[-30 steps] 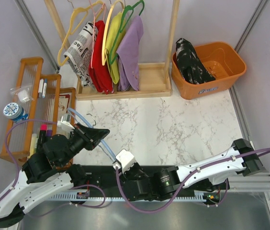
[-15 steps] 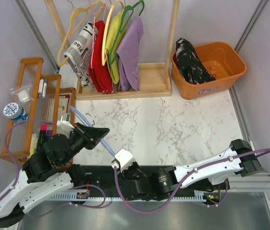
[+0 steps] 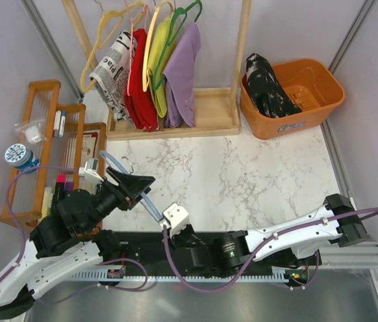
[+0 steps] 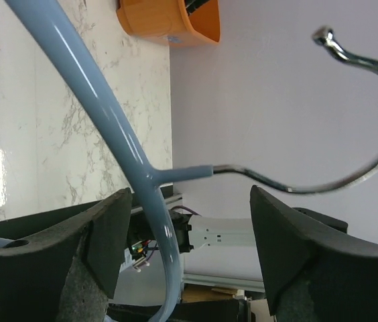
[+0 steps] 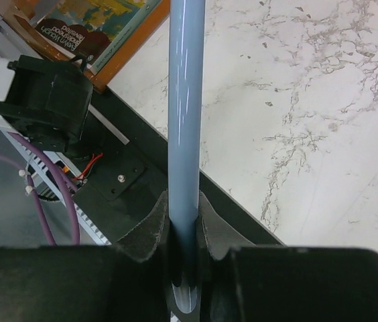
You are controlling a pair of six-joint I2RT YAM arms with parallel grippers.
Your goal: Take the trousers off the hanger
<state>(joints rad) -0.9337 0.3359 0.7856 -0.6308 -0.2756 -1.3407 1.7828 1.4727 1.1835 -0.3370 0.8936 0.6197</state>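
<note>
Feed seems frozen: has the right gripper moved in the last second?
Yes, slightly: the right gripper, holding the hanger, shifted away from the black base plate.

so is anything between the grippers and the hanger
Nothing visible. The right gripper is shut directly on the hanger, on its bare blue arm. The left gripper has its jaws open on either side of the neck. The trousers lie in the orange bin, off it.
</note>
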